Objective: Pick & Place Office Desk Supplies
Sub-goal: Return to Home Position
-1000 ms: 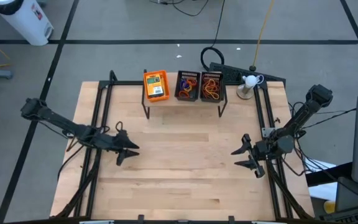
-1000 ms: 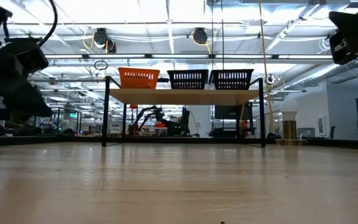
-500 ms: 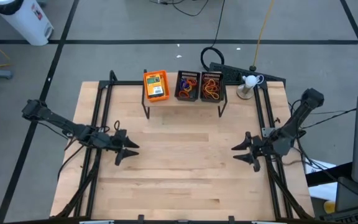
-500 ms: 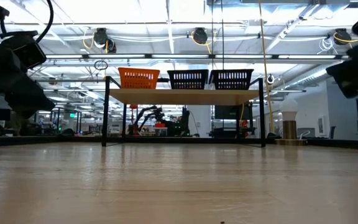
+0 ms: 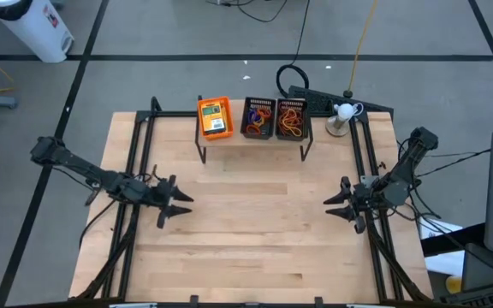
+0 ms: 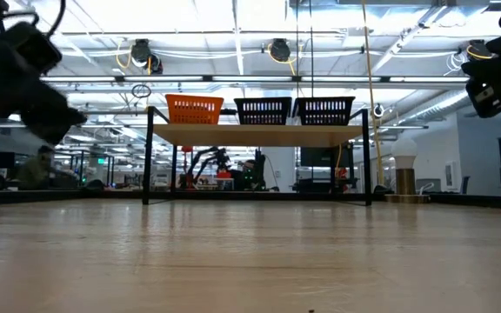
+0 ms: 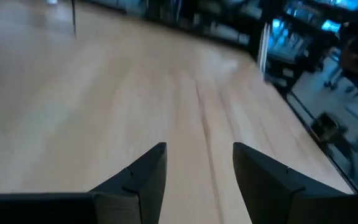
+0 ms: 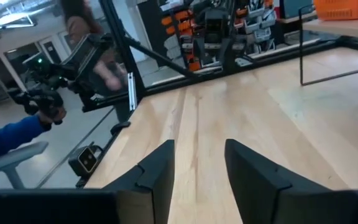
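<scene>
Left gripper (image 5: 176, 210) and right gripper (image 5: 330, 207) hang open and empty (well apart) over the table (image 5: 255, 248), while the orange tray (image 5: 215, 118) and two black trays (image 5: 258, 118) stand on the far shelf (image 6: 255, 134).

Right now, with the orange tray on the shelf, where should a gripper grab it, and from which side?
Probably pinch the front rim of the orange tray from above, one finger inside the wall. It sits at the left end of the shelf with a black mesh tray close on its right, while its front wall is unobstructed.
</scene>
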{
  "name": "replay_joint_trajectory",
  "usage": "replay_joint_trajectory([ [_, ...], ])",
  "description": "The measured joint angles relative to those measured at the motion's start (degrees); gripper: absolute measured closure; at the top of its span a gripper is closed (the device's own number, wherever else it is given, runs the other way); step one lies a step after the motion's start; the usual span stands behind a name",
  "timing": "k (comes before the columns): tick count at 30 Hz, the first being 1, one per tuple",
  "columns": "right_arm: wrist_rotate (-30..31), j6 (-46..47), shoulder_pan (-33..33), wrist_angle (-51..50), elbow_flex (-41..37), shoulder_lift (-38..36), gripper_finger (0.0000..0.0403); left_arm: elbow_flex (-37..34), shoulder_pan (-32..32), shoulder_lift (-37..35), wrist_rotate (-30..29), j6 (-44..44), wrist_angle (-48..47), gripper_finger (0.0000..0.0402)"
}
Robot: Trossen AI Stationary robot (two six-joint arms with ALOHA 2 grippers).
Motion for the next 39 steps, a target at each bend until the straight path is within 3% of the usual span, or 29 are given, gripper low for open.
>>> replay_joint_trajectory([
  [3,-0.2,-0.5,0.0,-0.1,0.0,0.0,0.0275,0.0,0.6,0.0,-0.4,7.3,5.1,0.0218],
  [6,-0.1,-2.0,0.0,-0.1,0.0,0.0,0.0279,0.0,1.9,0.0,2.8,11.8,6.6,0.0218],
  [15,-1.7,-5.6,-3.3,3.0,-1.8,0.4,0.0294,0.0,8.6,0.1,11.2,15.4,6.7,0.0218],
  [21,-2.1,-6.5,-6.4,3.3,-1.9,0.5,0.0308,0.0,14.8,0.1,19.8,17.3,7.4,0.0218],
  [27,-9.2,-8.7,-11.1,7.4,-3.6,0.5,0.0322,0.0,20.3,0.1,26.1,20.3,8.5,0.0218],
  [39,-24.3,-8.9,-24.2,8.4,-3.7,2.3,0.0354,-0.1,28.3,0.1,45.3,22.3,8.9,0.0218],
])
